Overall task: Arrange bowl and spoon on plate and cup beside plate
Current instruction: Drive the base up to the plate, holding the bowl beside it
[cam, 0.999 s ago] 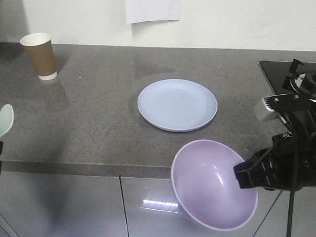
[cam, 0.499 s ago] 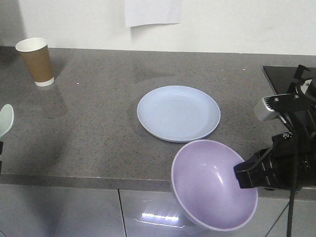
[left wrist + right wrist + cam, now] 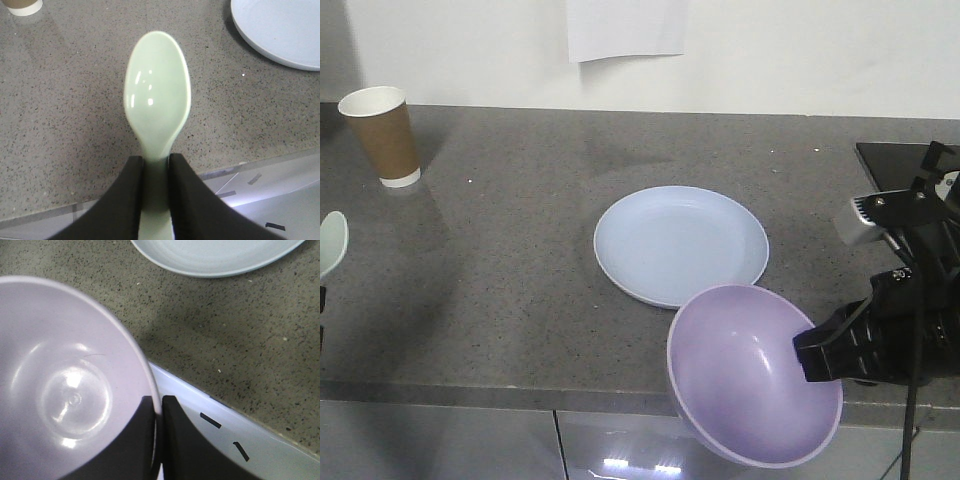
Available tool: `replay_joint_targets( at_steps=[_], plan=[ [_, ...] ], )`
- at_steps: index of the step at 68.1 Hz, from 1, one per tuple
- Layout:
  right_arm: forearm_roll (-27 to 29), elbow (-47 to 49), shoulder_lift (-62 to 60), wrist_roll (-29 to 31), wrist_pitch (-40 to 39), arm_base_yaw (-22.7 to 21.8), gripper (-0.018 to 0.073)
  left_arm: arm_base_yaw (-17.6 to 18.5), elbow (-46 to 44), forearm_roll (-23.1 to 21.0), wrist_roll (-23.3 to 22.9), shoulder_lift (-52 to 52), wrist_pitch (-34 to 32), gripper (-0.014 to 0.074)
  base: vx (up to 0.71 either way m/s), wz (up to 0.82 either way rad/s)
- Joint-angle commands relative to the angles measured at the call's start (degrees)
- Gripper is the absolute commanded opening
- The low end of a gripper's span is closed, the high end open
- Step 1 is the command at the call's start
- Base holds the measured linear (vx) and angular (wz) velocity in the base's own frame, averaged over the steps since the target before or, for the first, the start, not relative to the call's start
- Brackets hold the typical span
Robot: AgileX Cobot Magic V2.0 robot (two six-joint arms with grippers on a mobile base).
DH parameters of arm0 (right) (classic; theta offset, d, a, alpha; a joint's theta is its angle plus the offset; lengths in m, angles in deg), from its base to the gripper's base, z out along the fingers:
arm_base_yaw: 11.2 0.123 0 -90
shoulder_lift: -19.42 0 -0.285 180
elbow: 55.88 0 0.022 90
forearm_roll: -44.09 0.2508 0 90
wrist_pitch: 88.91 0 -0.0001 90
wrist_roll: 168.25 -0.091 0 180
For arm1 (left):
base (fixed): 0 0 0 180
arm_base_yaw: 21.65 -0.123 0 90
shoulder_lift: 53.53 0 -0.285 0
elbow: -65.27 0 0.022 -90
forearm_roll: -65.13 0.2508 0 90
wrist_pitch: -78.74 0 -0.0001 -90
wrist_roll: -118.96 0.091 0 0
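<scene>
A deep, round lavender-purple plastic bowl is held tilted over the front edge of the speckled grey table, its rim clamped in the right claw. A small mint-green plastic spoon is gripped by its handle in the left claw above the table's edge. A round, shallow pale blue plastic plate is seen mid-table, near the bowl. A tall brown paper cup is stood upright at far left, well apart.
</scene>
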Motion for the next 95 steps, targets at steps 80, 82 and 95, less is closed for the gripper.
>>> replay_joint_targets(
  at_steps=[80, 82, 95],
  plan=[
    [1.57, 1.49, -0.62, -0.05, -1.94, 0.09, -0.0001, 0.41, -1.35, -1.06, -0.03, -0.49, -3.18, 0.0066, 0.05, -0.02],
    [1.57, 1.49, -0.62, -0.05, -1.94, 0.09, -0.0001, 0.41, -1.35, -1.06, -0.03, -0.49, -3.18, 0.0066, 0.04, -0.01],
    [1.57, 1.49, -0.62, -0.05, -1.94, 0.09, -0.0001, 0.41, -1.35, -1.06, -0.03, -0.49, -3.18, 0.0066, 0.03, 0.0]
  ],
)
